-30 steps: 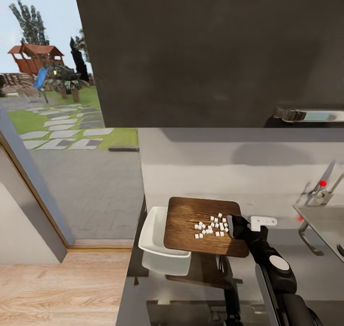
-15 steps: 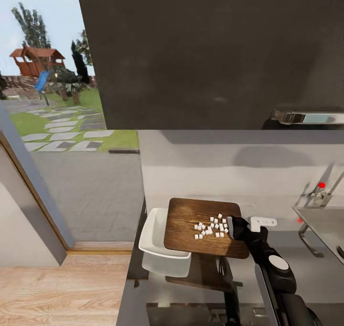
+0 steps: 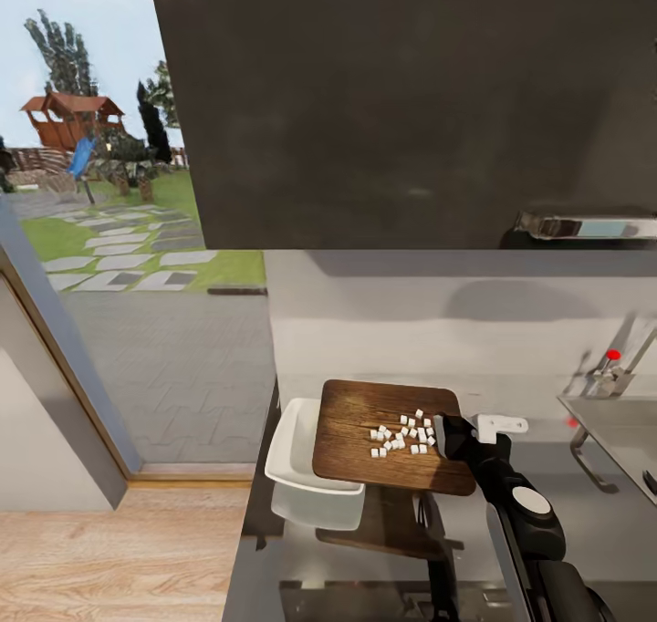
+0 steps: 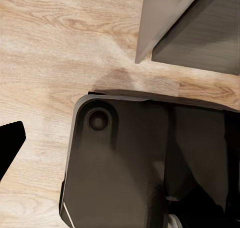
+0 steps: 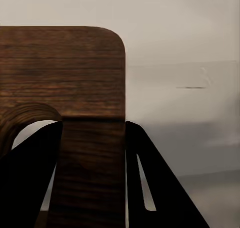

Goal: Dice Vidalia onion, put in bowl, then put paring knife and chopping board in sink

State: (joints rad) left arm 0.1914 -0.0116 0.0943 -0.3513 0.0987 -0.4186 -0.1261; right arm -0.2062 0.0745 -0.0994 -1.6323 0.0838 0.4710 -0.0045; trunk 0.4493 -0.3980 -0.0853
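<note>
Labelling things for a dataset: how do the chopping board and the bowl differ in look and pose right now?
The chopping board is dark brown wood with visible grain; the bowl is plain white. The board is flat and carries the diced onion; the bowl is hollow, and the part of it that shows holds no dice. The board is gripped at its edge by the right tool and overlaps the bowl, which sits on the countertop. Both are squarish with rounded corners.
</note>
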